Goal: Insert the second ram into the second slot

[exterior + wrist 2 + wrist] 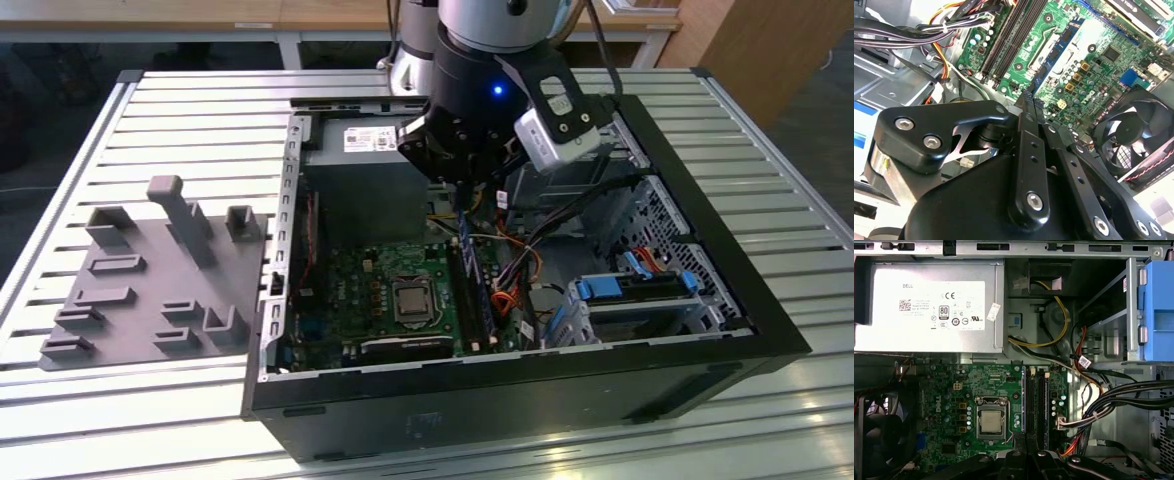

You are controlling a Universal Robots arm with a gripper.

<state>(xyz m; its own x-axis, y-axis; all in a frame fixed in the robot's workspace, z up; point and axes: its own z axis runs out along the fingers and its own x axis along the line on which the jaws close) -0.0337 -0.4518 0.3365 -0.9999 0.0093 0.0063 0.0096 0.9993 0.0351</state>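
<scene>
Exterior view, read from nine o'clock across to three. A slatted metal counter [200, 110] carried everything. At nine o'clock lay a grey fixture tray [147, 280] with upright posts and low blocks. It sat just beside an open black computer case [534, 405], which took up the middle and the three o'clock side.

Inside the case, a silver power supply [354, 150] sat at twelve o'clock of the green motherboard [360, 290]. My arm stood at twelve o'clock, and my tool [461, 203] hung inside the case over the motherboard's three o'clock edge. The tool was narrow, pinched on the second ram [471, 275]. This thin blue stick, seen edge-on, ran from the fingertips toward six o'clock, in line with the dark memory slots [483, 310]. I could not tell whether it touched a slot or hung just above one. Further toward three o'clock were loose cables [534, 265] and a blue drive bracket [638, 287].

In the first wrist view, the second ram [1024, 400] showed as a pale blue line between the processor socket [990, 421] and the memory slots [1040, 400]. It reached out from my tool [1026, 442].

In the second wrist view, the tool [1032, 102] had its fingers [1025, 135] nearly together. The second ram [1059, 57] crossed over the board, and a black fan [1134, 135] sat nearby.
</scene>
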